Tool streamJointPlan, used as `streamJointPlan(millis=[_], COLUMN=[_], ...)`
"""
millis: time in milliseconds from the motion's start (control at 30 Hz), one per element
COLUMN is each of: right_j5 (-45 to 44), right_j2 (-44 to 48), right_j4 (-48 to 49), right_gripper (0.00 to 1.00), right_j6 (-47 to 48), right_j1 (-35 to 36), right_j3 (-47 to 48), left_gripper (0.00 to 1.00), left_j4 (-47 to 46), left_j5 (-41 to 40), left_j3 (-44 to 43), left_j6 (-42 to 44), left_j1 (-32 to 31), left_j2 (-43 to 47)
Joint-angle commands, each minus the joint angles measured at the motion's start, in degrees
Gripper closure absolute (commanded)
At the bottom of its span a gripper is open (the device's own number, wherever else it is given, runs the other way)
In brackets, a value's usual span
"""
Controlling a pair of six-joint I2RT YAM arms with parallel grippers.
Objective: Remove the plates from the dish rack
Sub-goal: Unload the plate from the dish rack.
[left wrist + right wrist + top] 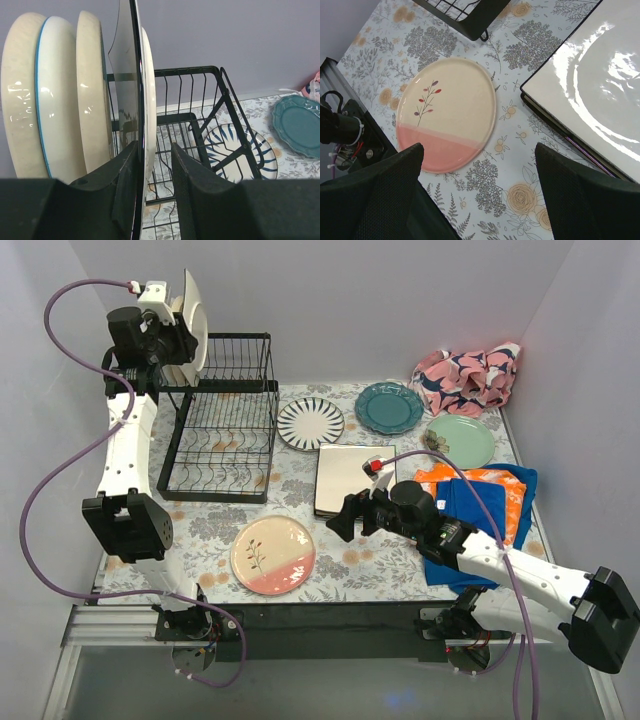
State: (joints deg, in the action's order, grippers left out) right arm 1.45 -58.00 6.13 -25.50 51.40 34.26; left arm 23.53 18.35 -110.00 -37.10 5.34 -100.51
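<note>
The black wire two-tier dish rack (pixel 225 425) stands at the far left of the floral-covered desk (pixel 380 565). A row of plates stands upright on edge in its upper tier. From the left wrist view these are a round cream plate (pixel 20 95), a cream plate with a blue rim (pixel 60 100), another cream plate (pixel 92 90), then a glossy pale plate with a thin dark rim (pixel 125 75).

The left gripper (pixel 154 147) is up at that row, its jaws narrow and straddling the near edge of the dark-rimmed plate. A slim gap shows between the plate and the right-hand finger (pixel 187 185), so it is not clamped.

The right gripper (pixel 477 165) hangs wide open and empty above the desk, between a round cream-and-pink plate with a sprig motif (pixel 450 112) and a stack of square cream plates (pixel 590 95).

Beyond them, flat on the desk, lie a black-striped round plate (pixel 310 423), a teal round plate (pixel 388 407) and a pale green round plate (pixel 459 441).

A crumpled pink patterned cloth (pixel 467 378) sits at the far right corner, and an orange and blue cloth (pixel 495 505) lies under the right arm.
</note>
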Motion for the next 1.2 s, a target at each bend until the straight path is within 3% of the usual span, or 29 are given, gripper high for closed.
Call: streamJointPlan(millis=[0, 100, 300, 467, 667, 1167], right_j5=[-0.14, 0.13, 0.74, 0.74, 1.09, 2.24], right_j2=[-0.62, -0.98, -1.42, -1.33, -1.51, -0.98], right_j4=[2.57, 2.66, 2.92, 3.01, 3.10, 3.80], right_gripper=[0.04, 0.04, 0.04, 0.04, 0.04, 0.05], right_j6=[0.01, -0.08, -0.43, -0.43, -0.61, -0.52], right_j1=[0.02, 0.02, 0.02, 0.02, 0.02, 0.02], right_j3=[0.54, 0.63, 0.63, 0.63, 0.63, 0.19], left_gripper=[0.73, 0.79, 1.00, 1.00, 1.00, 1.00], left_j4=[-0.59, -0.59, -3.39, -7.26, -11.65, -9.02], left_j5=[-2.09, -3.40, -5.60, -7.89, -3.32, -0.94], left_j3=[-2.06, -1.71, 0.21, 3.82, 7.33, 1.54], left_j6=[2.29, 3.70, 4.93, 6.16, 10.29, 6.87], left_j1=[-1.12, -1.65, -3.06, -3.85, -4.55, -4.47], left_j2=[-0.48, -0.39, 1.71, 4.09, 6.72, 5.67])
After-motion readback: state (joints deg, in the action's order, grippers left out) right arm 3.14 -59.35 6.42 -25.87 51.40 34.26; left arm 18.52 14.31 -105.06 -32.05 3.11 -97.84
